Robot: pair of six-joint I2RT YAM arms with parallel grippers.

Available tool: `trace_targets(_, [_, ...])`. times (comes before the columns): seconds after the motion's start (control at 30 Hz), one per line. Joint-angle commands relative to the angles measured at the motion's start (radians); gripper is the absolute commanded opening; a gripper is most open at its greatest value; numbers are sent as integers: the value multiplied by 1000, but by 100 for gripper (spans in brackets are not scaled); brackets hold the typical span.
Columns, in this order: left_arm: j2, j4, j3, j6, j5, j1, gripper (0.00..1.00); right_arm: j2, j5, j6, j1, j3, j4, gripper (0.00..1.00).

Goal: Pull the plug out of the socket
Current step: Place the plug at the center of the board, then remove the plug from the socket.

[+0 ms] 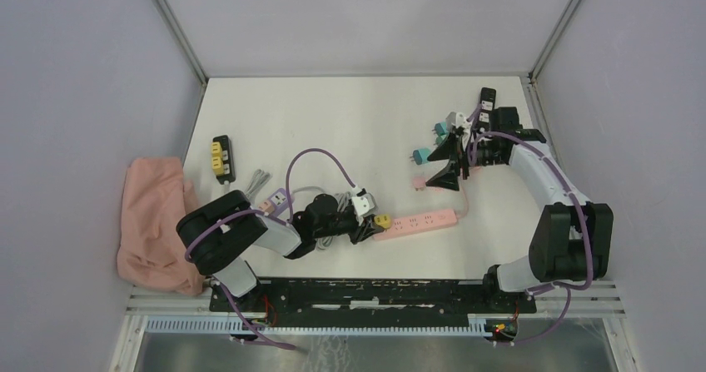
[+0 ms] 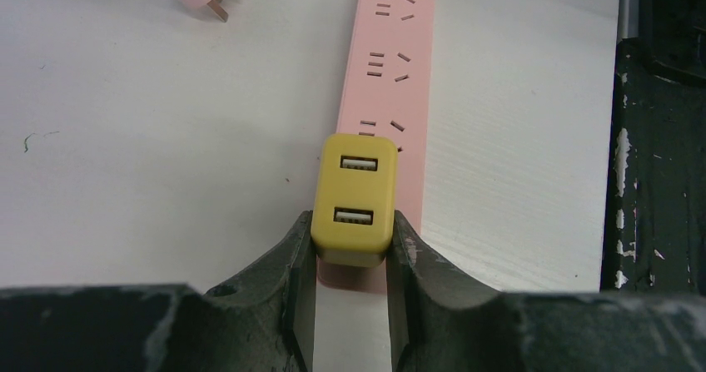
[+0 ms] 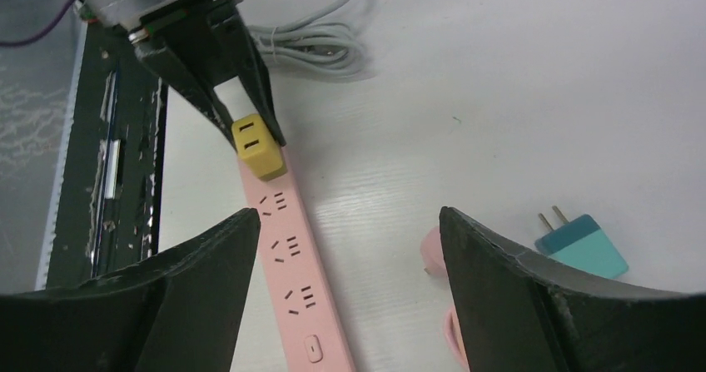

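Observation:
A yellow plug (image 1: pixel 382 220) with two USB ports stands on the left end of the pink socket strip (image 1: pixel 420 222). My left gripper (image 1: pixel 370 225) is shut on it. In the left wrist view the fingers (image 2: pixel 300 255) press both sides of the plug (image 2: pixel 356 197) over the strip (image 2: pixel 395 47); its prongs are hidden. My right gripper (image 1: pixel 445 162) hangs open beyond the strip's right end with nothing between its fingers. The right wrist view looks past that open gripper (image 3: pixel 345 222) at the strip (image 3: pixel 291 255), the plug (image 3: pixel 256 146) and the left gripper's fingers (image 3: pixel 250 81).
A loose pink plug (image 1: pixel 419 182) and teal plugs (image 1: pixel 423 156) lie near the right gripper. A grey cable (image 1: pixel 260 179) and a black-and-yellow socket block (image 1: pixel 221 157) lie at the left, beside a pink cloth (image 1: pixel 154 222). A black rail (image 1: pixel 375 293) runs along the near edge.

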Motion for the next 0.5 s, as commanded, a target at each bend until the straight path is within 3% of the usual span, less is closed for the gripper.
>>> trace_targets(0.0, [-10,-4,1,-36,-67,7,29,-19,-14,-380,64,9,-255,86])
trace_targets(0.13, [-15,5,-5,-38,-66,7,17,-16,95,-465,138,-21,-271,89])
trace_targets(0.33, [-21,8,-9,-38,-61,7,8,-15,247,-539,241,-87,-222,99])
trace_targets(0.47, [-22,8,-9,-41,-60,8,4,-4,285,-537,279,-102,-195,100])
